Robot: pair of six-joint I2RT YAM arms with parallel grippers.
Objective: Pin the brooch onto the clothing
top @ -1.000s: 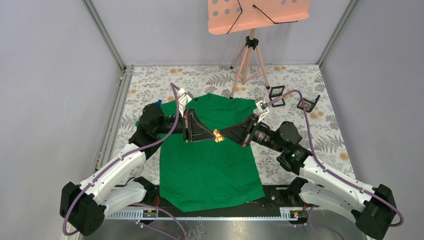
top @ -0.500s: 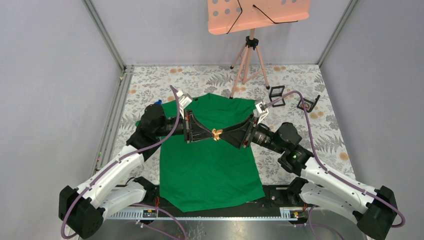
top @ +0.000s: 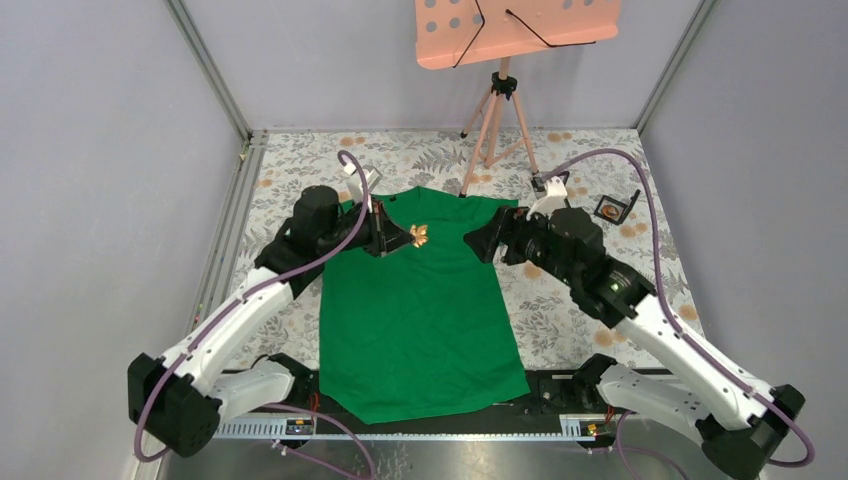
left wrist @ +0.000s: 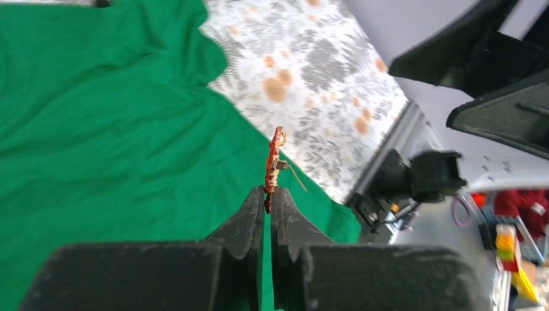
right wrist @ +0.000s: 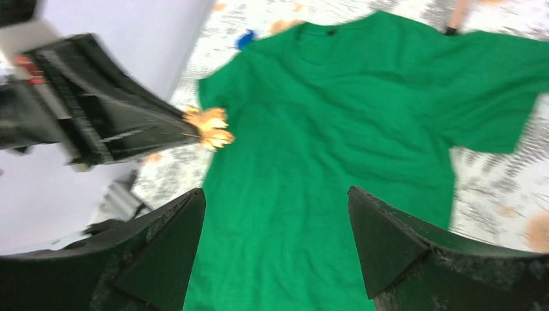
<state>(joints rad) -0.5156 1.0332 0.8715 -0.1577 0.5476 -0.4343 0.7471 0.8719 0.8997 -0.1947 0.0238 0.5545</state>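
Note:
The clothing, a bright green T-shirt (top: pixel 420 310), lies flat on the patterned table with its neck at the far side. My left gripper (top: pixel 408 238) hangs over the shirt's upper chest, shut on a small golden brooch (top: pixel 420 235). Edge-on, the brooch (left wrist: pixel 273 168) sticks out from the closed left fingertips, a thin pin wire trailing off its side. My right gripper (top: pixel 480 243) stands open and empty above the shirt's right shoulder, apart from the brooch (right wrist: pixel 208 127). The shirt (right wrist: pixel 336 129) fills the space between the right fingers (right wrist: pixel 382 240).
An orange music stand (top: pixel 505 35) on a tripod stands behind the shirt's collar. Small black frames (top: pixel 612 208) lie on the floral cloth at the far right. A small blue object (right wrist: pixel 245 40) sits by the shirt's left sleeve. Grey walls enclose the table.
The right gripper has opened, let go of the brooch and drawn back to the right. The left gripper, still shut on the brooch, has carried it up toward the collar.

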